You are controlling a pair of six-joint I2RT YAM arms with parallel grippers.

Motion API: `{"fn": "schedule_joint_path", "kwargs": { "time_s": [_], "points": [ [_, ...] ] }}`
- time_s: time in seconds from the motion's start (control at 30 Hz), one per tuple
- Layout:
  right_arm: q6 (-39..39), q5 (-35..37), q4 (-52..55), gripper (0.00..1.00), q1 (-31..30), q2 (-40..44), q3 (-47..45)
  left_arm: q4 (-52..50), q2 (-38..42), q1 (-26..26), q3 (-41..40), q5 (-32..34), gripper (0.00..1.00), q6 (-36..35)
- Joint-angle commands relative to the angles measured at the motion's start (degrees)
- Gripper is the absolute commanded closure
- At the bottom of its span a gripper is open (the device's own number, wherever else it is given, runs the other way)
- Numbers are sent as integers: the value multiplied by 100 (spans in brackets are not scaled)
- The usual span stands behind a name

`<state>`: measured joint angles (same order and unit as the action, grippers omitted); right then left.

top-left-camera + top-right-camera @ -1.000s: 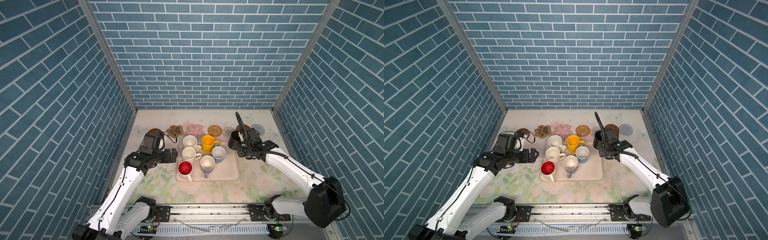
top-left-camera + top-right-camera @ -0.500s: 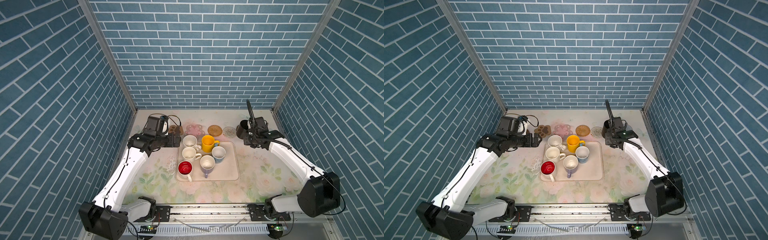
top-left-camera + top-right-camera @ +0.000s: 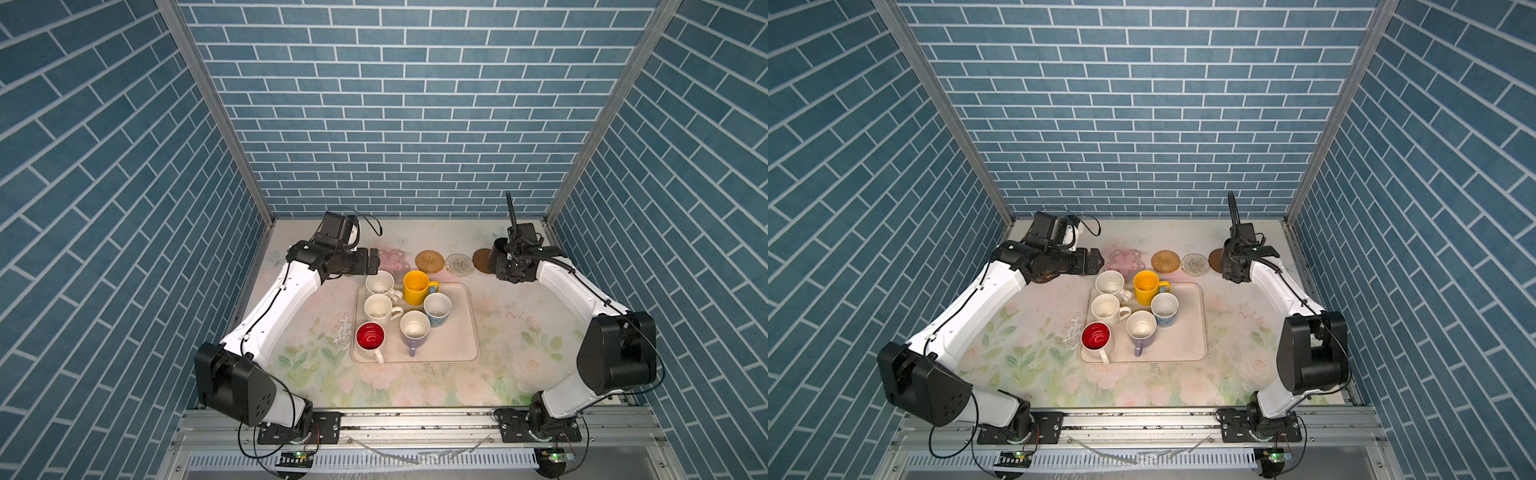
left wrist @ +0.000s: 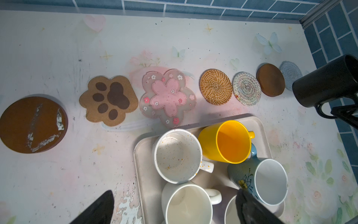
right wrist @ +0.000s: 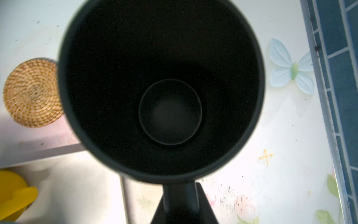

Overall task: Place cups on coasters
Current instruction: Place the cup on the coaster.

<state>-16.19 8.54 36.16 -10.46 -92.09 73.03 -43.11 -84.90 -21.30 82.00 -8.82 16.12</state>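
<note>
Moved rearward: right claw (image 5: 181, 199) pinching black mug (image 5: 160, 87) handle; left claw (image 4: 174, 208) spread wide, empty

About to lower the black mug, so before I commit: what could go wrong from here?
1. The right gripper holds the black mug by its handle alone; it may tilt on touchdown.
2. The brown disc and grey woven round lie close together, so the mug could straddle both.
3. The open left gripper hovers by the crowded tray; reaching for the speckled mug may knock the yellow mug.
</note>
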Motion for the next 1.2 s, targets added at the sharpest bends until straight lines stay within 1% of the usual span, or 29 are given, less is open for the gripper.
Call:
{"fn": "schedule_joint_path", "kwargs": {
  "time_s": [0.0,0.3,0.67,1.17],
  "points": [
    [-21,-29,-278,100,182,-68,499,16,-228,-67,285,130,1,40],
    [-13,-218,-393,100,673,-597,850,-148,-824,-181,961,249,1,-2],
    [299,-47,-561,100,843,-1260,1411,-292,-1459,-216,1739,373,1,-161],
    [492,6,-522,100,1115,-1826,1940,-215,-2029,-219,2166,408,1,-153]
  ]
}}
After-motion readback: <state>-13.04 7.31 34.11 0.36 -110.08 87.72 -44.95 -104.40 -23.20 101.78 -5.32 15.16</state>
